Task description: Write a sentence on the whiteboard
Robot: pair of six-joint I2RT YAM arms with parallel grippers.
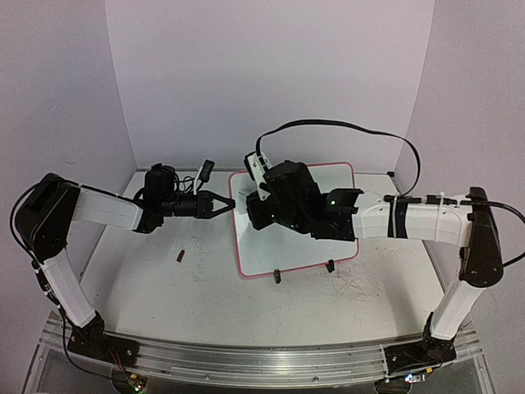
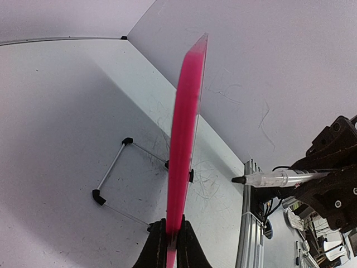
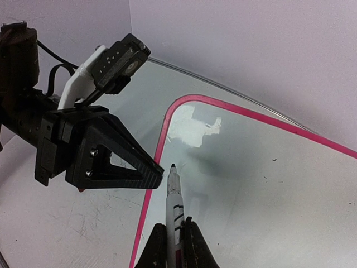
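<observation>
The whiteboard (image 1: 303, 246), glossy white with a pink-red frame, stands tilted at the table's middle. It shows edge-on in the left wrist view (image 2: 187, 128) and face-on in the right wrist view (image 3: 268, 184). My left gripper (image 1: 230, 205) is shut on the board's left edge (image 2: 172, 223); its black fingers (image 3: 128, 162) show beside the frame. My right gripper (image 1: 254, 213) is shut on a white marker (image 3: 174, 195) with its black tip just off the board's upper left area. The marker also shows in the left wrist view (image 2: 279, 178). No sentence shows on the board; its face has only a few specks.
A small dark red piece (image 1: 180, 255) lies on the tabletop left of the board. Black clip feet (image 1: 277, 277) sit under the board's near edge, and a wire stand (image 2: 114, 167) behind it. A metal rail (image 1: 246, 361) runs along the near table edge. Walls enclose the back and sides.
</observation>
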